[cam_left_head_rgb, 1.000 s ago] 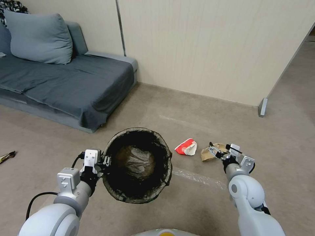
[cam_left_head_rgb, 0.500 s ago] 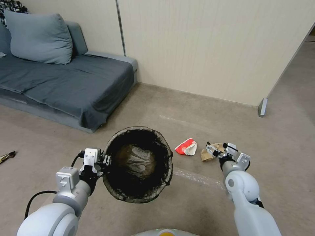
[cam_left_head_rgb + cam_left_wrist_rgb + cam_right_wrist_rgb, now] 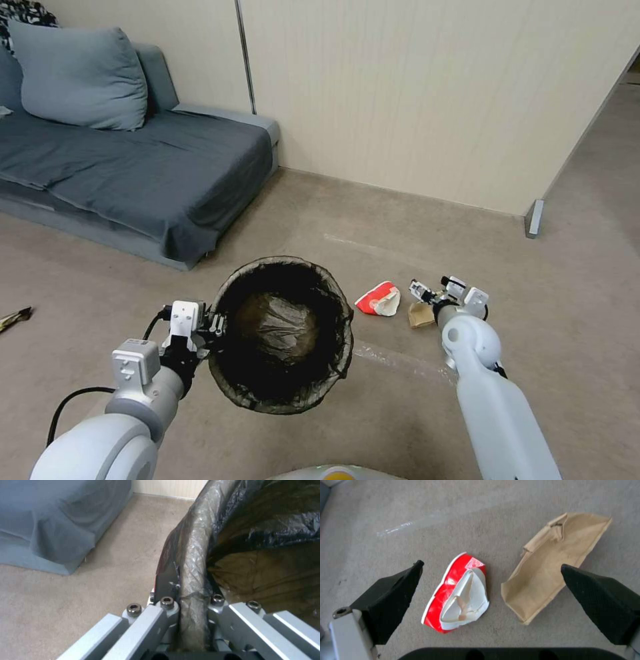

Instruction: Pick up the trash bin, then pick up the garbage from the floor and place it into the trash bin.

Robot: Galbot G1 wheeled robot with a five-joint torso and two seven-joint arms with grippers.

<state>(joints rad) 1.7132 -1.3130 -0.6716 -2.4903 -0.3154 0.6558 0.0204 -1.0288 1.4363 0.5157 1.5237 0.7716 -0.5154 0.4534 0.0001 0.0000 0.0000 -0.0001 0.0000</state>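
Observation:
The trash bin [image 3: 283, 333], round and lined with a dark bag, hangs off the floor in front of me. My left gripper [image 3: 213, 327] is shut on its near-left rim; the left wrist view shows the bag-covered rim [image 3: 193, 562] pinched between the fingers of the left gripper [image 3: 193, 602]. On the carpet to the bin's right lies garbage: a red-and-white crumpled carton [image 3: 379, 299] [image 3: 460, 595] and a brown paper bag [image 3: 421, 315] [image 3: 553, 562]. My right gripper [image 3: 421, 291] [image 3: 491, 565] hovers open above both, and its black fingertips [image 3: 391, 597] straddle the two pieces.
A grey sofa [image 3: 133, 167] with a pillow [image 3: 77, 73] stands at the back left against the beige wall [image 3: 433, 100]. A metal foot [image 3: 533, 219] ends the wall at the right. A dark-and-gold wrapper [image 3: 15, 318] lies far left. A clear tape strip [image 3: 400, 360] crosses the carpet.
My right gripper has moved forward and to the left, from over the brown bag's right side to above the gap between bag and carton. The bin and left gripper have barely moved.

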